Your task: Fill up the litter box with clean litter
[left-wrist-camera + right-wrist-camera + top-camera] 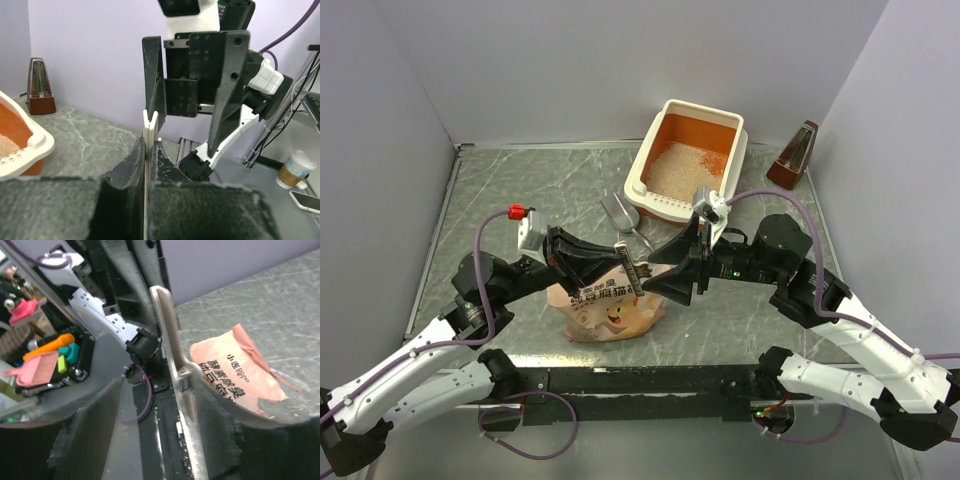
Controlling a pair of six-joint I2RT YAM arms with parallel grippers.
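Note:
The litter box (pixel 656 135), cream-white outside and orange inside, stands at the back with pale beige clean litter (pixel 682 168) on its floor; its rim (pixel 31 145) also shows in the left wrist view. Above the peach-pink bag (pixel 610 308) both grippers meet. My left gripper (pixel 618 262) (pixel 149 142) is shut on a thin grey bar (pixel 150 124), upright between its fingers. My right gripper (pixel 658 270) (pixel 155 410) stands open; the same bar (pixel 167 335) lies against its right finger (pixel 215 425). What the bar belongs to I cannot tell.
A grey metal scoop (pixel 617 212) lies on the marble tabletop just in front of the box. A brown metronome (pixel 795 155) (pixel 40 90) stands at the back right by the wall. The bag (pixel 235 370) lies near the table's front edge.

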